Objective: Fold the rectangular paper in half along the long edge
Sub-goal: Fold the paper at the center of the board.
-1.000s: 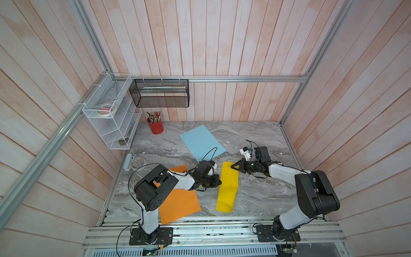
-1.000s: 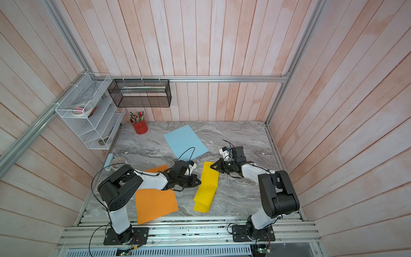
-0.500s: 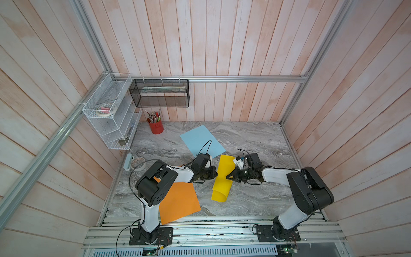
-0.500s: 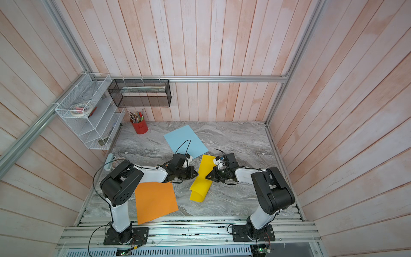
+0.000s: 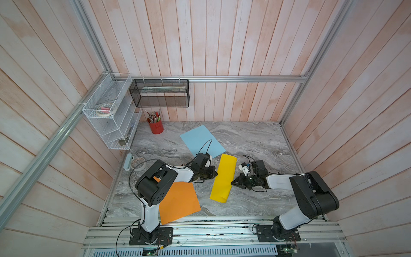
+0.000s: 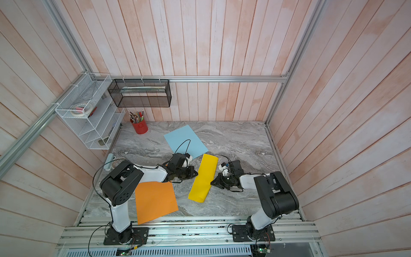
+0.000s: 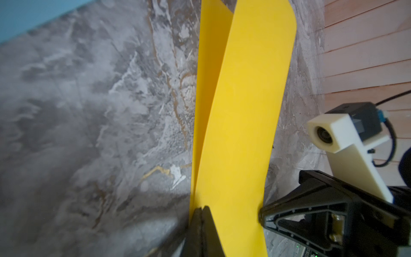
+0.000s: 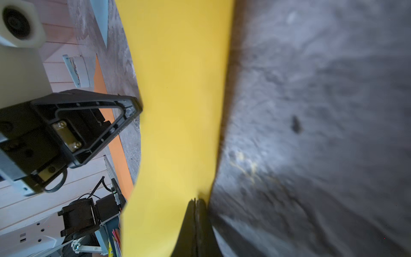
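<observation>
Right pincer (image 5: 232, 183) slid from far corner to 3 o'clock edge of yellow paper (image 5: 223, 178), closed, touching. Left pincer (image 5: 215, 174) clamps 9 o'clock edge. Paper mid table (image 5: 255, 138), axis 1–7 o'clock.

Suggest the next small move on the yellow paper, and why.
Probably press the shut right gripper down along the yellow paper's folded side. The fold looks rounded, not creased; in the left wrist view the two layers gape, while the shut left gripper sits at their open edges.

Lab test cell: alu frame (image 5: 244, 78), wood-panel walls (image 5: 222, 40)
</observation>
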Available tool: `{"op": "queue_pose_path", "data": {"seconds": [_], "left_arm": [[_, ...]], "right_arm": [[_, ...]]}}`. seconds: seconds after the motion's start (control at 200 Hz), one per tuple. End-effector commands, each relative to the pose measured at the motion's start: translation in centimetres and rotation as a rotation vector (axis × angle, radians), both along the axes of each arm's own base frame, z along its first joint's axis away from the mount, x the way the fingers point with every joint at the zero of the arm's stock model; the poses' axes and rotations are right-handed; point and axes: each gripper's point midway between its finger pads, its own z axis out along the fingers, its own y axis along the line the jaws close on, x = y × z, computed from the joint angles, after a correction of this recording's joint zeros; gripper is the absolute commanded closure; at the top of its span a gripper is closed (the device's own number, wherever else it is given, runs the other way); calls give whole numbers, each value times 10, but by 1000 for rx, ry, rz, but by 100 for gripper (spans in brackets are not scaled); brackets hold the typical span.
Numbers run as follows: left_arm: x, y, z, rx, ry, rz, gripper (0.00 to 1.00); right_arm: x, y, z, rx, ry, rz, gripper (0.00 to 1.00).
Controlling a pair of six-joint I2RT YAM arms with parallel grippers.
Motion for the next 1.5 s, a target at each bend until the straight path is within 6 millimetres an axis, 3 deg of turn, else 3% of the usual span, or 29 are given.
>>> {"op": "queue_pose_path", "data": {"seconds": [0.0,0.12,0.25,0.41,0.5,0.705,0.885,1.035,1.13,1.31,1.495], "left_arm": [[-15,23,-36,100,76,16,100],[-16,24,-37,94,79,17,100],[-17,23,-37,86,81,19,100],[-18,23,-37,85,85,20,100],[-18,24,-37,88,84,21,100],[-17,24,-37,95,82,18,100],[-17,25,-40,101,88,19,100],[-18,26,-41,103,91,17,100],[-18,26,-42,103,92,15,100],[-19,26,-43,99,98,17,100],[-19,28,-41,104,96,22,100]], "right_arm": [[-16,-23,-11,-97,56,-27,100],[-4,-17,11,-63,11,-25,100],[13,6,32,-21,-38,7,100],[19,43,34,6,-41,73,100],[17,50,27,10,-24,76,100],[-7,37,6,-17,34,65,100],[-40,6,-16,-52,126,15,100],[-45,-21,-9,-77,120,-34,100],[-33,-23,9,-82,76,-25,100],[-11,12,42,-39,-12,54,100],[-17,59,36,-8,5,129,100]]}}
